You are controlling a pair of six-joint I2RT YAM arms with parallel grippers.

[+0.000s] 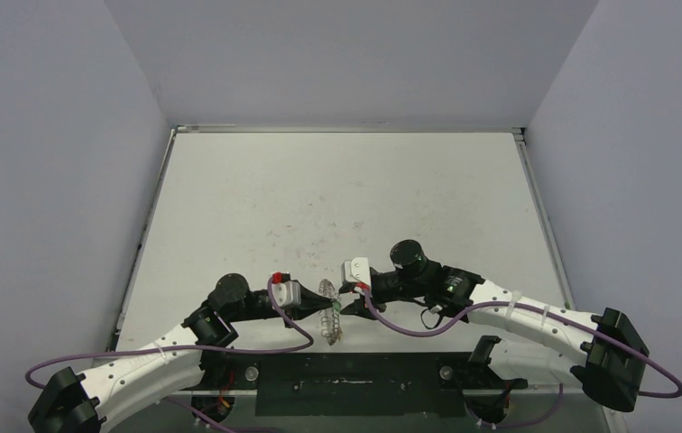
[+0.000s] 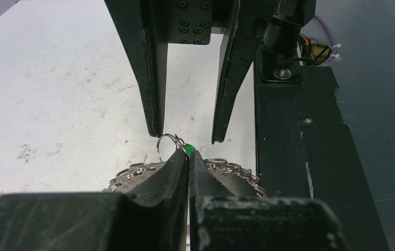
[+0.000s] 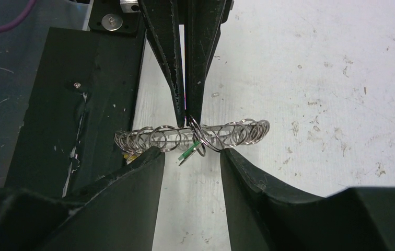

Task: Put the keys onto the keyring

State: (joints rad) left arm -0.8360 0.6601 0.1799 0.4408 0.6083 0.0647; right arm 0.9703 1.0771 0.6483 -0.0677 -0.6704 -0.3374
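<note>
The keyring [image 1: 328,316] is held edge-up over the table near the front edge. It is a silvery ring fringed with wire loops [image 3: 237,130]. My left gripper [image 1: 317,317] is shut on its rim, the fingertips [image 2: 187,152] pressed together, with one loop [image 2: 166,144] sticking out past them. The green key [image 3: 188,152] hangs from a loop right at that pinch, and its head [image 2: 189,150] peeks out at the tips. A bit of the yellow key [image 3: 128,156] shows at the ring's near end. My right gripper [image 3: 191,151] faces the left one, open, its fingers astride the ring and green key.
The black base plate [image 1: 346,383] runs along the near edge, just beside the ring [image 3: 96,104]. Purple cables [image 1: 391,327] loop off both arms. The white scuffed table [image 1: 346,198] stretches away behind, walled on three sides.
</note>
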